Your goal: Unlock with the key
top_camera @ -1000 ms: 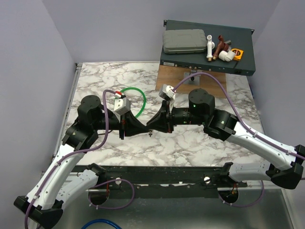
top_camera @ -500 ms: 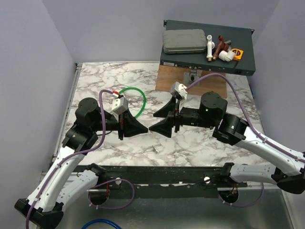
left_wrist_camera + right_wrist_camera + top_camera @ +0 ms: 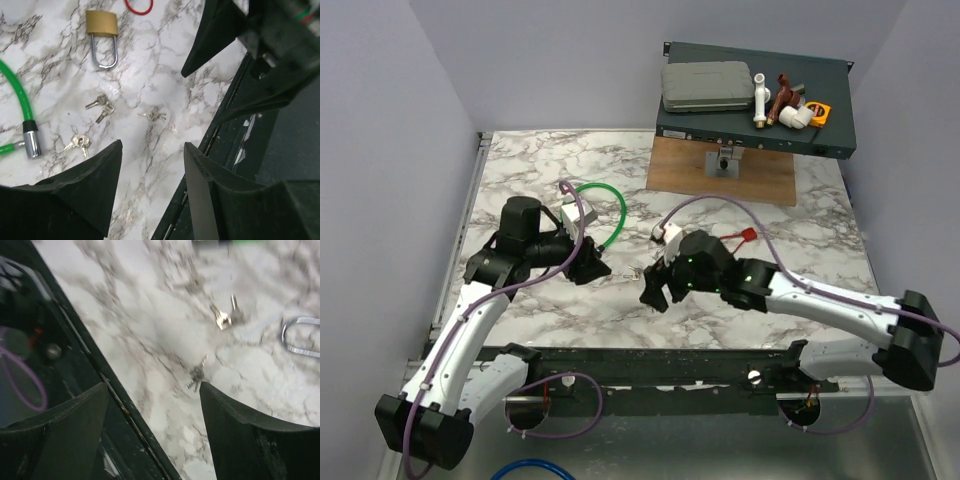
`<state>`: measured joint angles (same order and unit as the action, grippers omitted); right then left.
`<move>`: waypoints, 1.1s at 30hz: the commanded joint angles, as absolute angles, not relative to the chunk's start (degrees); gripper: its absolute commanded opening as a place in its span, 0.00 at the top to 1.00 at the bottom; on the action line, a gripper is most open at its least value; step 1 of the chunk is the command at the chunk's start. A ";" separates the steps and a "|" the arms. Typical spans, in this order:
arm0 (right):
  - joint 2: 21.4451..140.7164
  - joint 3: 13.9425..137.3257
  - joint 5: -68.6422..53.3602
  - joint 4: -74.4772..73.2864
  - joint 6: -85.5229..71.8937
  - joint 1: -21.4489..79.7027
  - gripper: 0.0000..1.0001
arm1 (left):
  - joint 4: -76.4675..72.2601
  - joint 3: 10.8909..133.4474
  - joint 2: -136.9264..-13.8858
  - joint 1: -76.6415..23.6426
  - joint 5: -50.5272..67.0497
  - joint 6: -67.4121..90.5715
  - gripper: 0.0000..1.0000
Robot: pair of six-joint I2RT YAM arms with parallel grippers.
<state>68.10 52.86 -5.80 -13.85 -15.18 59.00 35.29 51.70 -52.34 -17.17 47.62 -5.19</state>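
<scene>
Left claw (image 3: 152,145) open, padlock (image 3: 102,35) clear in wrist view

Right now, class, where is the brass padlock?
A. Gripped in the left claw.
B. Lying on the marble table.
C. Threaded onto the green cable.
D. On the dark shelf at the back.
B: the left wrist view shows the brass padlock lying flat on the marble table, clear of the green cable and the open left claw.
</scene>
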 commanded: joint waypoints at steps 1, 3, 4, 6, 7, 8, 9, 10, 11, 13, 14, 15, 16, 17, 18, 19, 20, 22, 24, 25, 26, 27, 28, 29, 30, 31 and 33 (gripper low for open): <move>74.99 47.84 -1.40 -12.58 -17.80 60.70 0.22 | 41.34 51.81 -50.41 -16.55 40.99 -9.87 0.47; 78.78 47.09 -0.19 -11.06 -17.68 62.16 0.21 | 43.11 51.58 -50.30 -16.44 40.46 -10.79 0.47; 80.36 47.15 2.56 -10.69 -17.45 63.20 0.20 | 44.08 51.40 -50.25 -16.37 40.20 -11.34 0.47; 83.91 47.99 5.83 -10.46 -16.84 64.81 0.20 | 45.43 50.85 -50.12 -15.96 39.99 -12.06 0.47; 85.95 48.64 7.20 -10.25 -16.75 65.36 0.20 | 45.90 50.72 -50.06 -15.70 40.11 -12.29 0.48; 87.32 49.07 8.78 -9.87 -16.64 65.81 0.20 | 46.13 50.63 -49.87 -15.45 40.25 -12.24 0.48; 89.00 49.60 10.05 -9.56 -16.65 65.99 0.21 | 46.31 50.70 -49.76 -15.31 40.39 -12.07 0.48; 90.19 49.93 11.39 -8.98 -16.53 66.36 0.22 | 46.47 50.86 -49.69 -15.09 40.67 -11.89 0.48; 91.42 50.16 12.87 -8.35 -16.47 66.67 0.23 | 46.51 51.12 -49.66 -14.97 40.78 -11.66 0.47; 93.47 50.61 15.42 -7.41 -16.11 67.07 0.25 | 46.49 51.78 -49.40 -14.64 40.80 -11.35 0.47; 94.50 50.80 16.52 -7.16 -16.21 67.25 0.27 | 46.41 52.16 -49.17 -14.44 40.81 -11.19 0.47; 95.26 50.91 17.32 -6.74 -15.99 67.33 0.29 | 46.24 52.41 -48.94 -14.17 40.85 -11.03 0.47; 96.04 50.93 18.24 -6.48 -16.06 67.52 0.31 | 46.06 52.63 -48.60 -13.99 40.92 -10.86 0.47; 96.46 50.85 18.68 -6.13 -16.02 67.66 0.32 | 45.89 52.78 -48.25 -13.81 41.01 -10.66 0.47; 97.06 50.87 19.45 -5.95 -16.11 67.79 0.33 | 45.88 52.89 -47.90 -13.65 41.22 -10.64 0.47; 97.61 50.81 20.14 -5.87 -16.11 67.84 0.35 | 45.96 52.92 -47.43 -13.57 41.39 -10.63 0.47; 97.93 50.81 20.42 -5.81 -15.97 67.94 0.36 | 46.01 52.92 -47.01 -13.49 41.56 -10.63 0.47; 98.35 50.58 21.13 -5.80 -16.06 68.28 0.42 | 46.19 52.74 -46.22 -13.46 41.87 -10.63 0.47; 98.28 50.16 20.92 -5.66 -16.18 68.37 0.53 | 46.40 52.56 -45.65 -13.45 42.14 -10.80 0.47; 97.96 49.81 20.85 -5.69 -16.31 68.52 0.61 | 46.54 52.47 -45.47 -13.47 42.18 -10.89 0.47; 97.74 49.63 20.66 -5.78 -16.41 68.48 0.69 | 46.58 52.47 -45.30 -13.45 42.12 -10.90 0.47; 97.29 49.44 20.54 -5.93 -16.64 68.52 0.79 | 46.58 52.48 -45.16 -13.45 42.16 -10.82 0.47; 96.86 49.18 20.48 -6.18 -16.78 68.57 0.88 | 46.46 52.49 -45.10 -13.46 42.14 -10.74 0.47; 96.49 48.91 20.46 -6.32 -16.89 68.59 0.97 | 46.26 52.55 -44.90 -13.45 42.13 -10.52 0.47; 96.00 48.56 20.40 -6.49 -17.01 68.63 0.99 | 45.98 52.56 -44.83 -13.45 42.27 -10.33 0.47; 95.49 48.12 20.25 -6.46 -17.05 68.56 0.99 | 45.62 52.56 -44.67 -13.45 42.53 -10.20 0.47; 94.19 47.28 19.62 -6.09 -17.22 68.62 0.99 | 45.11 52.47 -44.48 -13.45 43.18 -10.02 0.47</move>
<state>95.81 49.76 19.35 -5.50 -16.53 67.99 45.93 51.33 -45.43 -13.82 41.60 -10.66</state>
